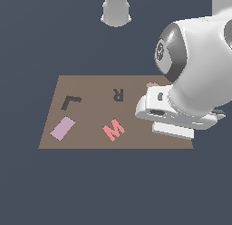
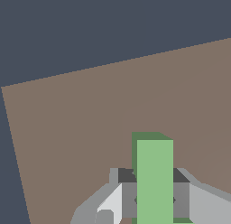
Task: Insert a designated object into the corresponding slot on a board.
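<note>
A bright green block [image 2: 154, 180] sits clamped between the two fingers [image 2: 128, 198] of the robot's gripper [image 2: 154, 200] in the wrist view, its long axis running straight out from the jaws and away from the camera, its far end hanging over bare brown board [image 2: 90, 119]. Besides this one straight arm, a part of the block sticking out to the right shows at the bottom edge. In the exterior view the white arm [image 1: 195, 70] looms over the board's corner at that view's far right, hiding the block beneath its gripper. The board lies flat on a plain dark blue-grey floor [image 1: 113, 188]. Near the board's left edge in the exterior view sits the dark L-shaped slot [image 1: 70, 101], with a lilac rectangle [image 1: 62, 128] just in front of it toward the near left corner. A dark R-shaped cut-out [image 1: 118, 94] lies near the far edge, and a pink M [image 1: 113, 129] toward the near edge.
</note>
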Available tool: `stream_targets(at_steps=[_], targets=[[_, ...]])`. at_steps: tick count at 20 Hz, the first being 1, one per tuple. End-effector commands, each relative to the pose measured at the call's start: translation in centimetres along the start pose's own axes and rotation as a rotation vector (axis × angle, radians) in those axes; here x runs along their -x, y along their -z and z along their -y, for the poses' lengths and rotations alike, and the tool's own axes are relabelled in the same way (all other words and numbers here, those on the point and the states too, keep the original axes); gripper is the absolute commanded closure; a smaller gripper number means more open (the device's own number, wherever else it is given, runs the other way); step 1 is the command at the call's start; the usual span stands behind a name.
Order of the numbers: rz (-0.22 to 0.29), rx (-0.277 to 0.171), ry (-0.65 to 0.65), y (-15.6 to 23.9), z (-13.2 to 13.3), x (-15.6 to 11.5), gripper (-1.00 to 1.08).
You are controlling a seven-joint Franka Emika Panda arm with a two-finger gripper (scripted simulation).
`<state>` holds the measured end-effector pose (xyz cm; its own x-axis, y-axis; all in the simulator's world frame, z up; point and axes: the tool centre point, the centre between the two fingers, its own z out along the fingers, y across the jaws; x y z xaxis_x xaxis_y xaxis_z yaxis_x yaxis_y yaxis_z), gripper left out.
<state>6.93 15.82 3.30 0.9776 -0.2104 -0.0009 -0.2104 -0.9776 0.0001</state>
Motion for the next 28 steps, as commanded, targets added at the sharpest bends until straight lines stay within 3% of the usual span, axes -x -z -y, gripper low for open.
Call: stream_targets(at_steps=[1,15,28], targets=[[0.000,0.000,0.013,0.0,-0.2,0.2,1.08],[-0.001,0.000,0.227,0.1,-3.6,4.0,1.08],[-0.001,-0.001,0.602,0.3,-11.1,8.4,1.08]])
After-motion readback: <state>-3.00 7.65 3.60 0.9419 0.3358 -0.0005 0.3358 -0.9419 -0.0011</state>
